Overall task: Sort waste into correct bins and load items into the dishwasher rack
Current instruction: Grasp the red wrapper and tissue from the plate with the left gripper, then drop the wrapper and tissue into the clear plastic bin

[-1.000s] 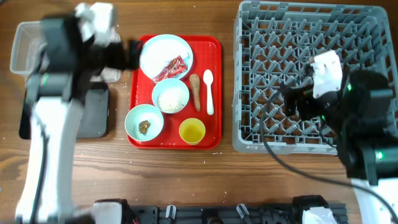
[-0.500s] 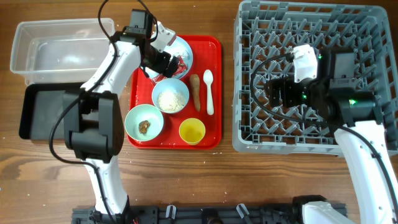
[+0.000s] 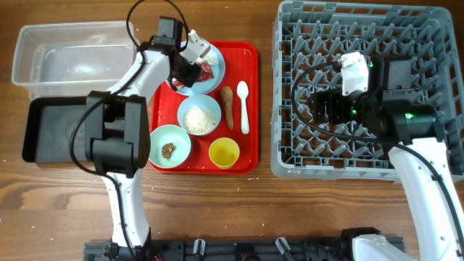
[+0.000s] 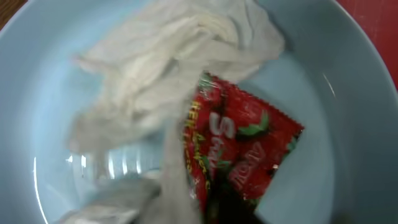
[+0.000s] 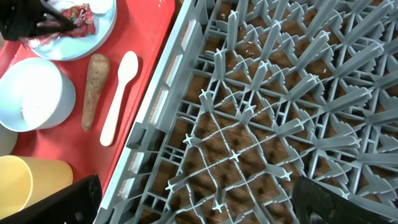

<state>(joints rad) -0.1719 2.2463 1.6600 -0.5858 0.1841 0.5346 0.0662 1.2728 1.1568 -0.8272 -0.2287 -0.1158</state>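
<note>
On the pale blue-white plate [image 3: 216, 56] lie a crumpled red-and-white wrapper [image 4: 242, 143] and a white tissue [image 4: 168, 56]. My left gripper [image 3: 190, 75] is down on the plate. Its dark tips [image 4: 227, 208] have come together at the wrapper's lower edge, right beside a strand of tissue. My right gripper [image 3: 319, 107] hovers open over the grey dishwasher rack [image 3: 290, 22], with nothing between its fingers [image 5: 56, 202]. On the red tray are a blue bowl of rice grains [image 3: 199, 114], a green bowl with a brown lump [image 3: 168, 146], a yellow cup [image 3: 224, 152], a white spoon [image 3: 243, 107] and a brown root stick [image 3: 228, 105].
The clear tub [image 3: 72, 54] stands at the far left with the black tray [image 3: 51, 130] just in front of it. The red serving tray [image 3: 250, 54] lies between these bins and the rack. Bare wood runs along the table's front.
My left arm swung from over the bins to the plate, and its jaws closed on the wrapper. My right gripper edged left over the rack and stayed open.
</note>
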